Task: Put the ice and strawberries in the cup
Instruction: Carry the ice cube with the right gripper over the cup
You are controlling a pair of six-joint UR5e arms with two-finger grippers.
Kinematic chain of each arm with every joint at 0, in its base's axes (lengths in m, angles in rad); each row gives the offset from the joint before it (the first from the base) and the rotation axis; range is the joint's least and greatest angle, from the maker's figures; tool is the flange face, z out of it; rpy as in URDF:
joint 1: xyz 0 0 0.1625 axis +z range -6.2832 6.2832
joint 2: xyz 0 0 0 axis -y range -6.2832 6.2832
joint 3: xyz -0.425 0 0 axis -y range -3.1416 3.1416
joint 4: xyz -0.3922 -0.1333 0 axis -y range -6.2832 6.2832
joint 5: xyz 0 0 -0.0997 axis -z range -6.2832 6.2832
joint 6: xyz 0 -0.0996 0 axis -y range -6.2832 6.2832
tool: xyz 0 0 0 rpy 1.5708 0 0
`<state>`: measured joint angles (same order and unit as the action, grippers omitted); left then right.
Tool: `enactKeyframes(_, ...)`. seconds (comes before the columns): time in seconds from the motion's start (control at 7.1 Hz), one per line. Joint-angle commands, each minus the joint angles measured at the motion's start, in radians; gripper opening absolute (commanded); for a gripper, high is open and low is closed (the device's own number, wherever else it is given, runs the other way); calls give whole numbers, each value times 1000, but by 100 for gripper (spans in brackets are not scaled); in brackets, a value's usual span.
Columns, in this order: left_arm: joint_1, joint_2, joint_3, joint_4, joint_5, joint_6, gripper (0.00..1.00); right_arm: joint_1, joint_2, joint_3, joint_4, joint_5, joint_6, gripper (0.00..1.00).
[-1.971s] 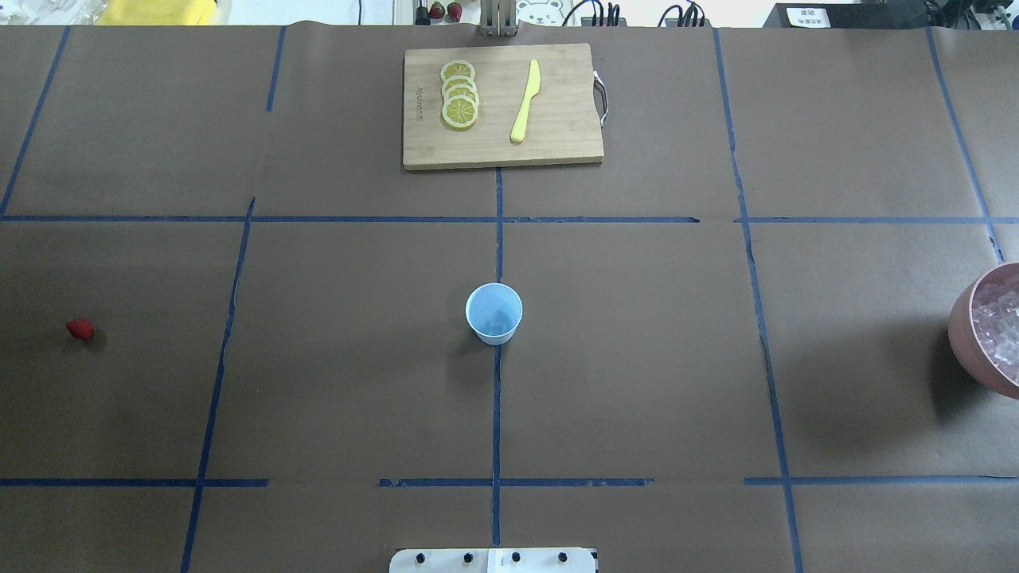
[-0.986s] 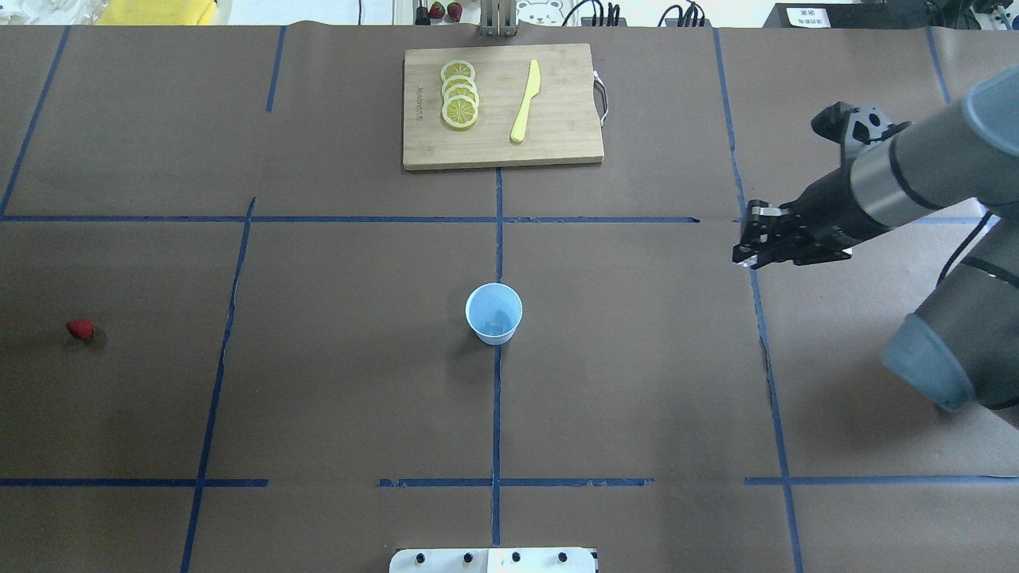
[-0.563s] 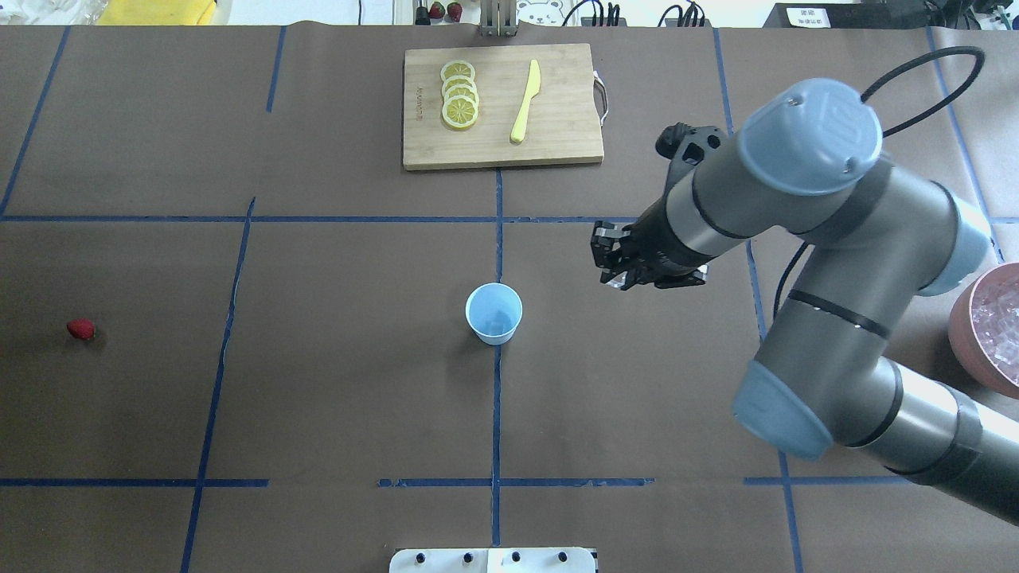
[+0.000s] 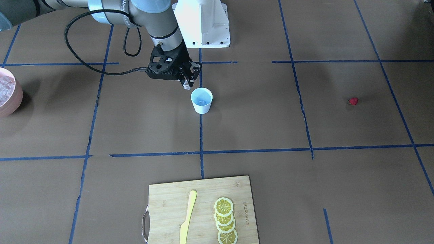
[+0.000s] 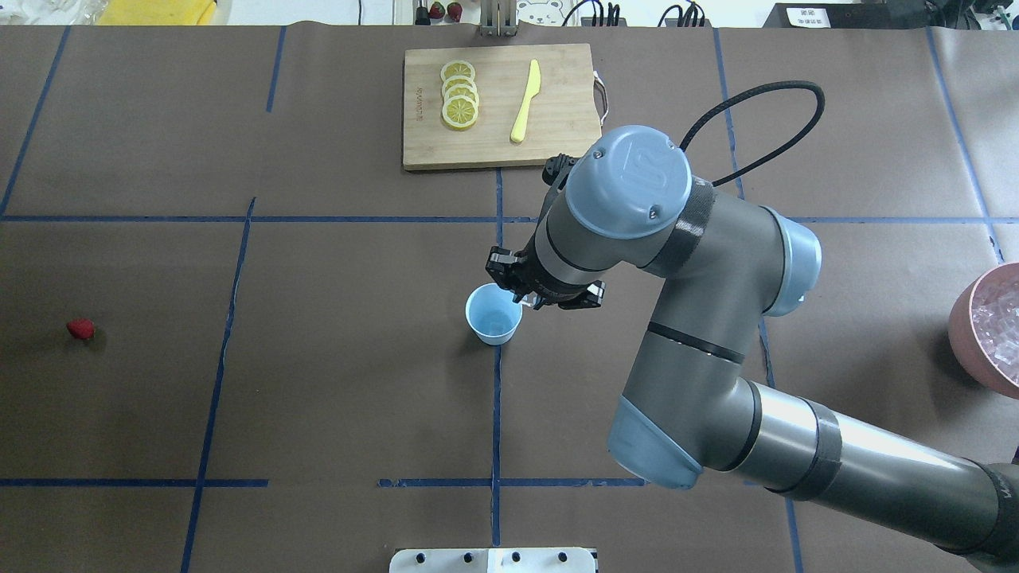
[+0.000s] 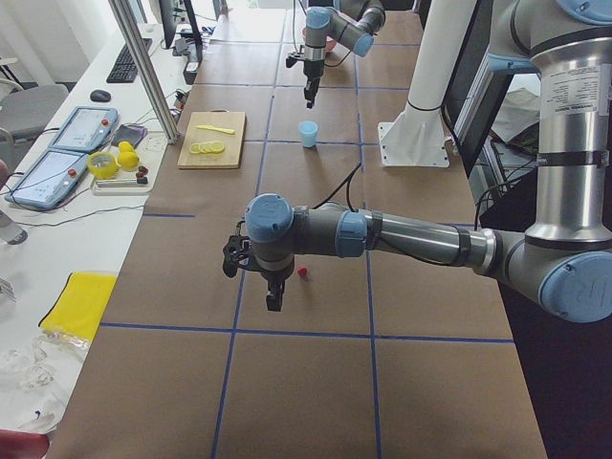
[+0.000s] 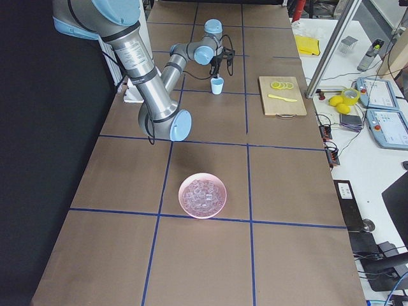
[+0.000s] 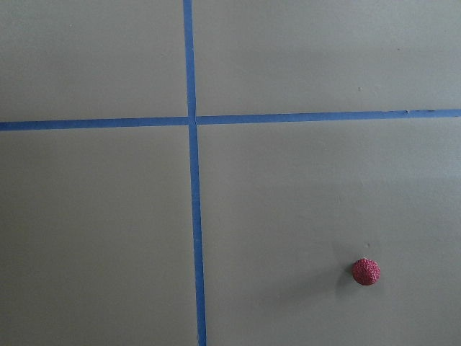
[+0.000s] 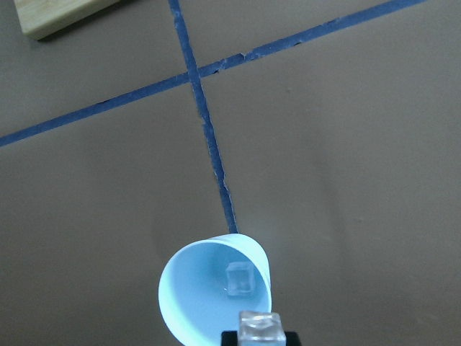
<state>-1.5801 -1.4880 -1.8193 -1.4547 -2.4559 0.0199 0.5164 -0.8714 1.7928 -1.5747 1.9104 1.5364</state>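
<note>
Far left, the strawberry (image 5: 80,329) lies alone on the brown paper (image 5: 318,382), the left gripper (image 6: 273,298) hanging just beside it, its fingers' state impossible to tell. Centre, the right gripper (image 5: 524,298) pinches an ice cube (image 9: 260,326) over the rim of the cup (image 5: 493,318); a second cube (image 9: 240,279) sits inside. Far right, a pink bowl (image 5: 965,334) of ice

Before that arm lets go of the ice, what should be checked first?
1. Grip: the right gripper is shut on the ice cube: ok.
2. Held cube squarely over the mouth of the cup: cannot tell; it looks near the rim, not the centre.
3. Cup upright: ok.
4. Room in the cup: ok, only another cube lies inside.
5. Way clear: ok, the strawberry lies far off on the table.
</note>
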Motion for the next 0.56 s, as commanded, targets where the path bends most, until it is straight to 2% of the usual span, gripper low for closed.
enactKeyframes(0.0,0,0,-2,-1,0,0,100,-21,64,-114,71,-28,52,0)
enactKeyframes(0.14,0,0,-3,-1,0,2,100,-32,75,-148,77,-39,54,2)
enactKeyframes(0.28,0,0,-3,-1,0,2,100,-32,78,-150,84,-51,54,9)
enactKeyframes(0.42,0,0,-6,0,0,2,100,-32,81,-150,82,-51,56,81)
